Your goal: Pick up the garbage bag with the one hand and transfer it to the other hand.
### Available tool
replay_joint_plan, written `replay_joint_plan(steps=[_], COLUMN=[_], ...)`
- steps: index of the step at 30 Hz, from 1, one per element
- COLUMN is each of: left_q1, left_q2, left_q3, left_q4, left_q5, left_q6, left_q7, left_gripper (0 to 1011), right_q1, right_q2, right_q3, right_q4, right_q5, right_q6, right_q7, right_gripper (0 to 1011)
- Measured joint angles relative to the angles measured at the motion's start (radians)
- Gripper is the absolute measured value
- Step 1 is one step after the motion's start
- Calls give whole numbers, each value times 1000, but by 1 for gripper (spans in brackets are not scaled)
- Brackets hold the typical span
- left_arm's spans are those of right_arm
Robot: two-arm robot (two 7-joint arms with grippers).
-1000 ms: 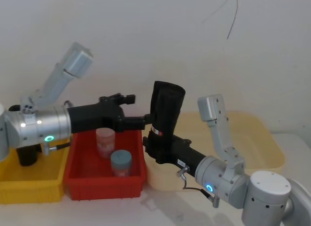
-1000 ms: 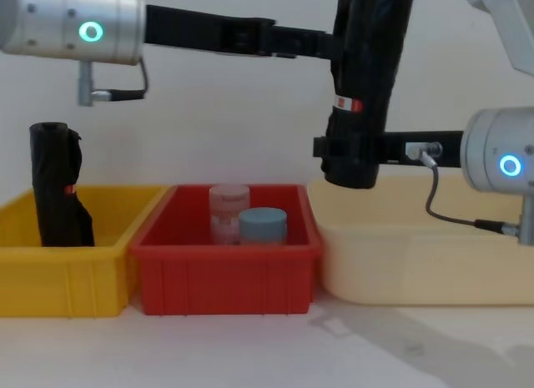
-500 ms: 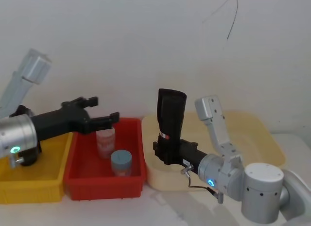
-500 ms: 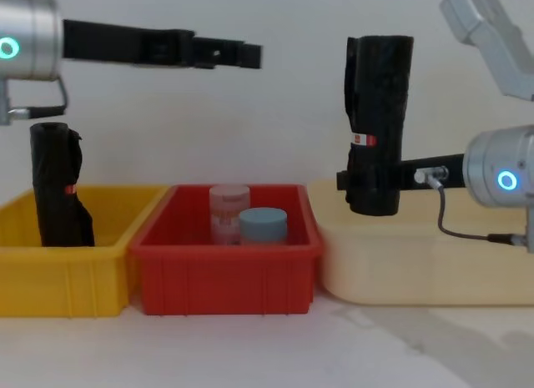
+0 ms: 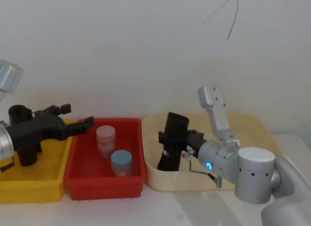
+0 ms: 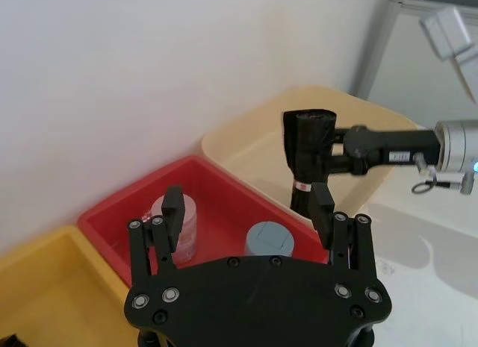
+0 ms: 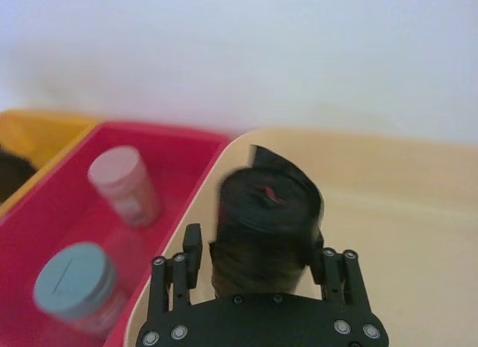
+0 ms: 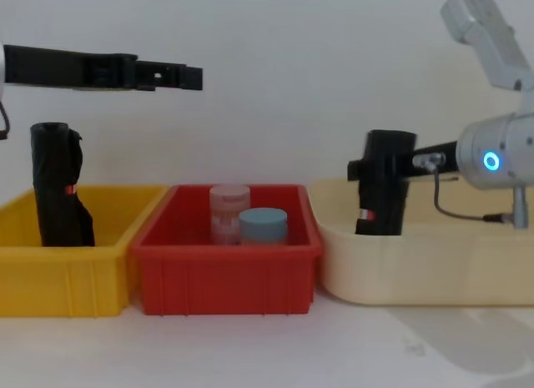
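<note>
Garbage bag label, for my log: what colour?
Red and white label on the garbage bag, clearest in the chest view.

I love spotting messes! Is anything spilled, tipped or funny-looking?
Nothing is spilled or tipped. The one scruffy thing is the black roll in the yellow bin: a loose flap bulges from it. The right gripper is releasing the garbage bag into the beige tub; the left gripper hovers open above the bins.

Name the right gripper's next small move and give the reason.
Probably lift the right gripper away: it is already releasing the garbage bag, low inside the beige tub, while the left gripper is open and well apart from it.
</note>
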Motion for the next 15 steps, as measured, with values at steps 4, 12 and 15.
replay_joint_plan(steps=[4,12,15], left_q1=[13,26,30], left_q2=[8,17,20], left_q3=[-9,-19,-23], left_q4=[-5,-10,-11], left_q5=[-5,-10,-11], left_q6=[1,2,2], left_q7=[12,25,28], left_gripper=[1002,1001,1001], right_q1=[17,38,42], right_q2=[-15,-27,-27], right_q3=[20,55,65], right_q4=[13,8,-3], right_q5=[2,0,-12], right_q6=[3,-6,-20], right_q7=[-22,-62,-79], right_gripper=[912,1001,1001])
